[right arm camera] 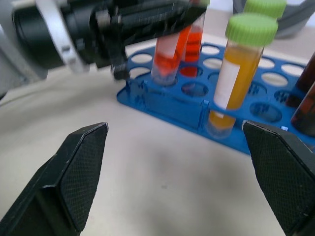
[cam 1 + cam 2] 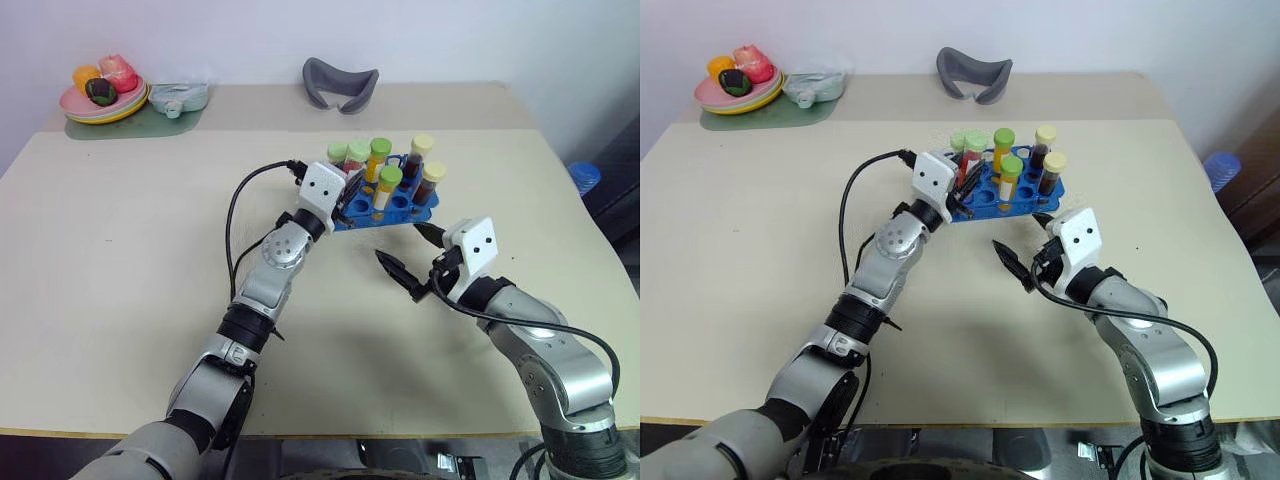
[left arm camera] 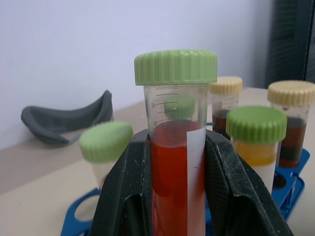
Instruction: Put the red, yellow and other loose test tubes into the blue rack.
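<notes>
The left arm reaches toward 1 o'clock, and its left gripper (image 2: 962,186) is closed tight on a red test tube (image 3: 172,167). The right arm bends inward toward 11 o'clock; its right gripper (image 2: 408,255) stands wide apart, holding nothing.
</notes>
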